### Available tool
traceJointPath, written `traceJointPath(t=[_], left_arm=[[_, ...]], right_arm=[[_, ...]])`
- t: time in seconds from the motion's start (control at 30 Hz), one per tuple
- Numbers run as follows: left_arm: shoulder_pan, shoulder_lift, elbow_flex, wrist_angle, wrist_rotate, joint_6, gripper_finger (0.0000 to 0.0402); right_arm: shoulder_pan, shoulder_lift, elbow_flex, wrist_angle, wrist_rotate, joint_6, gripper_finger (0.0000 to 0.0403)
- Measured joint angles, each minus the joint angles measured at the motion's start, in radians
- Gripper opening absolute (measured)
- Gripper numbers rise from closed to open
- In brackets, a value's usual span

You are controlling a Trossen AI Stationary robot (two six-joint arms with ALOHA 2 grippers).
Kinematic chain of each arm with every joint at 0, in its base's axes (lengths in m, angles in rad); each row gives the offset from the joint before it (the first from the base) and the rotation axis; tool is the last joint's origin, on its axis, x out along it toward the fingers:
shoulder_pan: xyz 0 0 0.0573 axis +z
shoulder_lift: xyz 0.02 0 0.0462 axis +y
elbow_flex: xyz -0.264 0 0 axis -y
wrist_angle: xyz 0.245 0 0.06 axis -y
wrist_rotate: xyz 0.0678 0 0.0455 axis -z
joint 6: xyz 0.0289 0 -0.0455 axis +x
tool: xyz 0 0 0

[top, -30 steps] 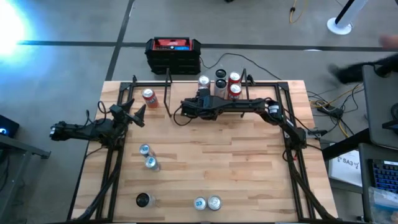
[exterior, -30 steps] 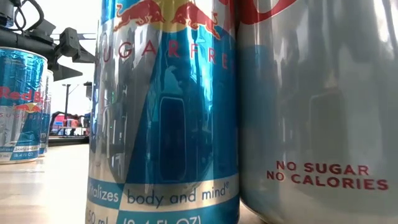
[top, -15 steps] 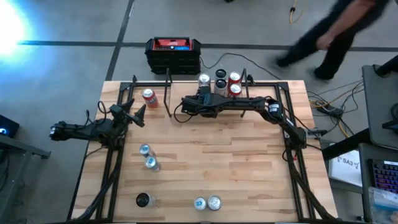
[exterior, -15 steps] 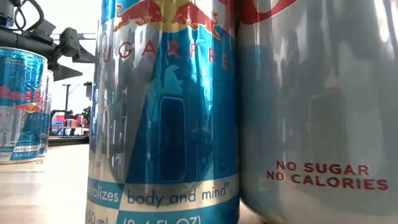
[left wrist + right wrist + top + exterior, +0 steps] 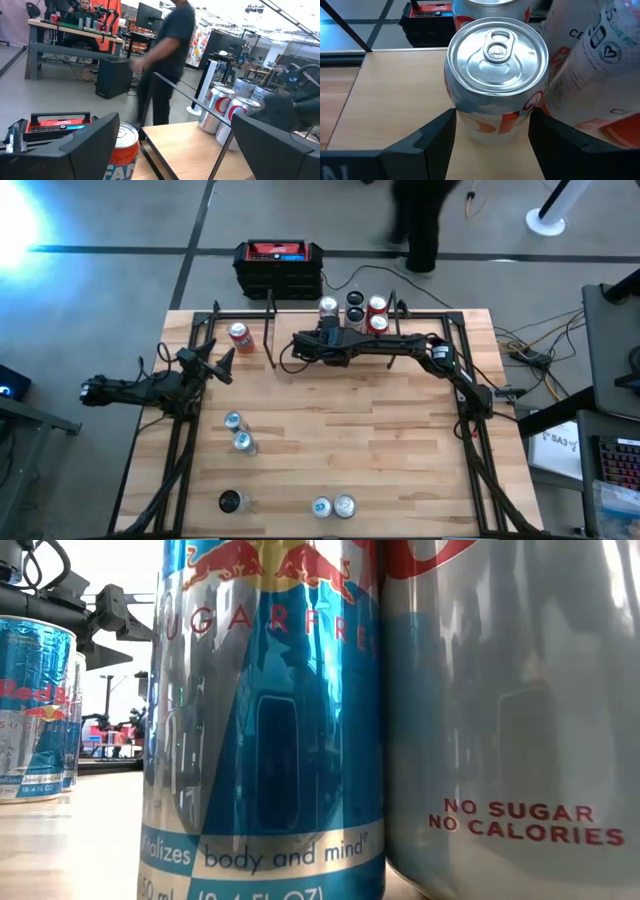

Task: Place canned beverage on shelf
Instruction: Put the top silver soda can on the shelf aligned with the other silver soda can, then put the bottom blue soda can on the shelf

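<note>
Sitting between right gripper [image 5: 490, 132] jaws, can [image 5: 496, 75]

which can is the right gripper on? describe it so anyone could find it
Start at the shelf along the table's far edge; five cans cluster at its right end. The right gripper is shut on the silver-topped can at the cluster's left end, the only one between dark fingers.

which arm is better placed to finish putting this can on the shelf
Right. The right gripper is shut on a can at the shelf beside the other cans. The left gripper hangs open and empty near the table's left edge.
</note>
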Motion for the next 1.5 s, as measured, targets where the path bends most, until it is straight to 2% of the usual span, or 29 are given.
traceJointPath(t=[0.83, 0.97, 1.13, 1.37, 1.5], left_arm=[[0.000, 0.000, 0.000, 0.000, 0.000, 0.000, 0.0368], [0.000, 0.000, 0.000, 0.000, 0.000, 0.000, 0.0368], [0.000, 0.000, 0.000, 0.000, 0.000, 0.000, 0.0368], [0.000, 0.000, 0.000, 0.000, 0.000, 0.000, 0.0368], [0.000, 0.000, 0.000, 0.000, 0.000, 0.000, 0.0368]], right_arm=[[0.012, 0.000, 0.013, -0.008, -0.026, -0.011, 0.0226], [0.020, 0.000, 0.033, -0.055, -0.040, 0.001, 0.0239], [0.031, 0.000, 0.075, -0.136, -0.132, 0.038, 0.0292], [0.054, 0.000, 0.164, -0.338, -0.373, 0.101, 0.0383], [0.084, 0.000, 0.196, -0.443, -0.482, 0.151, 0.0397]])
